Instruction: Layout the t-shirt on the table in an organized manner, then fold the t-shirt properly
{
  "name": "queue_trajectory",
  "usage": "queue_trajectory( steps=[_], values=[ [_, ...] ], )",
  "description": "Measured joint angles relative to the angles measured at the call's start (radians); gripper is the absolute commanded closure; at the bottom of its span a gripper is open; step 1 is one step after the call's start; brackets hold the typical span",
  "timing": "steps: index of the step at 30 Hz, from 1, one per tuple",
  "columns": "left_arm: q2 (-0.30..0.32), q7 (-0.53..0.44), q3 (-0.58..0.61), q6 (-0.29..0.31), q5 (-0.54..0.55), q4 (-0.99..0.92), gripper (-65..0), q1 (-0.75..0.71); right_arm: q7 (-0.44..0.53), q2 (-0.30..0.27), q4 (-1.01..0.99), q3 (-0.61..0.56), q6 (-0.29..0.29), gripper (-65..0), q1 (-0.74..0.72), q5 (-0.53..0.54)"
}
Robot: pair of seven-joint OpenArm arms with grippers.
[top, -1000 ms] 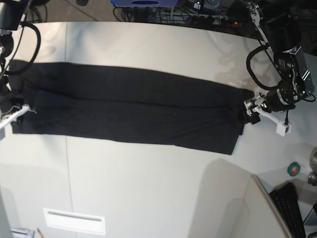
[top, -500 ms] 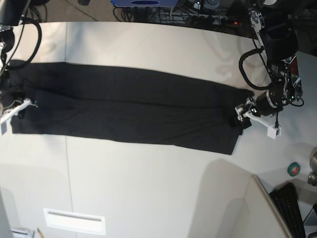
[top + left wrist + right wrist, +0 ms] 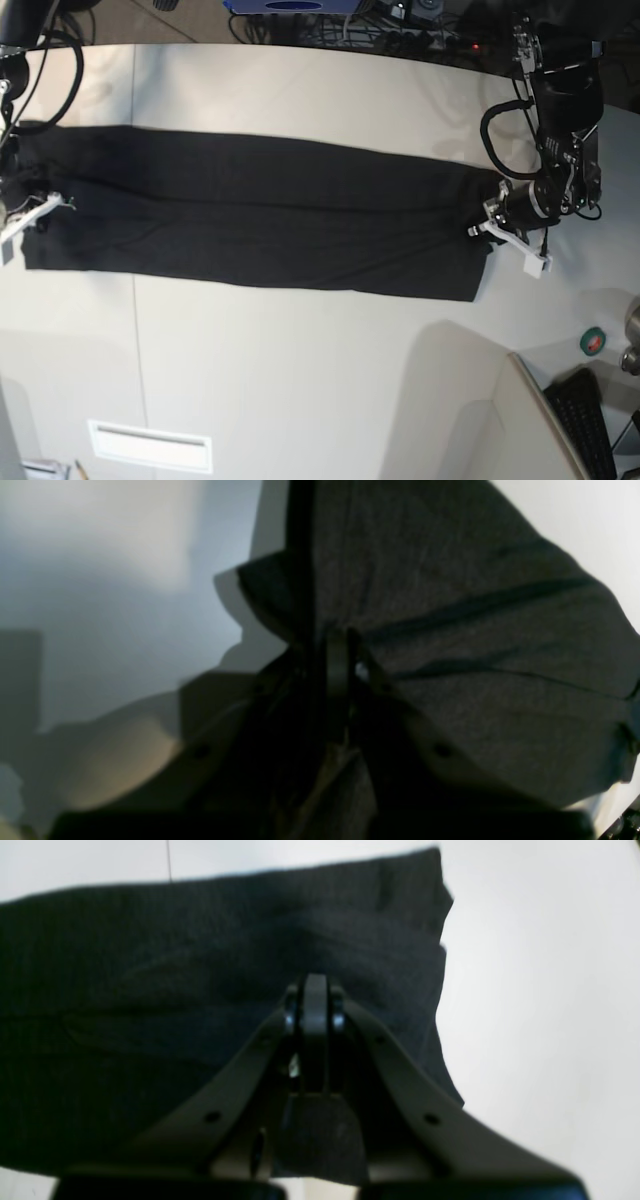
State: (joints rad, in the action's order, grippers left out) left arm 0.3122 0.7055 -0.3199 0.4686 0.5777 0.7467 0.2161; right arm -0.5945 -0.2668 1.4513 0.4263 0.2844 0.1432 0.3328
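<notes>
t-shirt: the black t-shirt (image 3: 255, 225) lies flat as a long, narrow band across the tabletop (image 3: 300, 380), already folded lengthwise, running from the base view's left edge to its right side. No print shows; only plain black cloth faces up.

left claw: the left claw (image 3: 484, 228) sits at the band's right-hand end in the base view. The left wrist view shows its jaws drawn together on a pinch of dark cloth (image 3: 450, 645), with creases fanning out from the pinch. It is clamped on the t-shirt.

right claw: the right claw (image 3: 314, 1005) is at the opposite end, on the base view's left. Its jaws are closed tight over the cloth; the right wrist view puts the tips above the fabric near the end edge, so it appears to hold nothing.

handling: the cloth looks light, soft and limp, with no stiffness of its own. It will likely sag and drag wherever it is not held, and the stacked layers may slide apart.

where to hold: the short end edges, through all layers at once, seem the best places, so the band can be carried end over end without unfolding.

step in hand: probably the crosswise fold, one end brought over to the other.

risk: a grip that catches only the top layer could pull the fold open.
</notes>
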Motion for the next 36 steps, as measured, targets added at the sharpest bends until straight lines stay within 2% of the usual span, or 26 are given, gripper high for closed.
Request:
queue_trajectory(
  steps=[4,6,8,11,14,19,26,30,34,36],
  values=[
    [0.032,0.022,-0.015,-0.001,-0.011,0.000,0.0,0.003,0.000,0.000,0.000,0.000,0.000,0.0,0.000,0.001],
    [0.043,0.040,-0.092,-0.027,-0.047,0.037,0.0,-0.010,-0.001,-0.001,0.000,0.000,0.000,0.0,-0.001,0.000],
    [0.061,0.032,-0.159,-0.059,-0.087,0.104,0.0,-0.053,0.000,0.000,0.000,0.000,0.000,0.0,0.000,0.001],
    [0.107,0.045,-0.179,-0.058,-0.100,0.243,0.0,-0.131,0.000,-0.001,0.000,0.000,0.000,0.0,0.000,0.001],
    [0.103,0.063,-0.184,-0.052,-0.074,0.406,0.0,-0.185,-0.001,0.000,0.001,0.000,0.000,0.0,0.001,0.001],
    [0.058,0.186,-0.174,-0.054,-0.086,0.639,0.0,-0.317,0.001,-0.001,0.001,0.002,0.000,0.0,0.000,0.001],
    [-0.103,0.358,-0.169,-0.047,-0.068,0.882,0.0,-0.343,0.000,-0.001,0.001,0.001,0.000,0.0,-0.006,0.000],
    [-0.131,0.424,-0.046,-0.058,-0.096,0.898,0.0,-0.328,0.000,0.001,0.001,0.001,0.000,0.0,-0.007,0.002],
    [-0.176,0.406,0.090,-0.187,-0.079,0.900,0.0,-0.298,0.000,0.001,0.001,0.001,0.000,0.0,-0.007,0.001],
    [-0.180,0.414,0.166,-0.202,-0.079,0.898,0.0,-0.282,0.001,0.001,0.001,0.001,0.000,0.0,-0.007,0.002]
  ],
)
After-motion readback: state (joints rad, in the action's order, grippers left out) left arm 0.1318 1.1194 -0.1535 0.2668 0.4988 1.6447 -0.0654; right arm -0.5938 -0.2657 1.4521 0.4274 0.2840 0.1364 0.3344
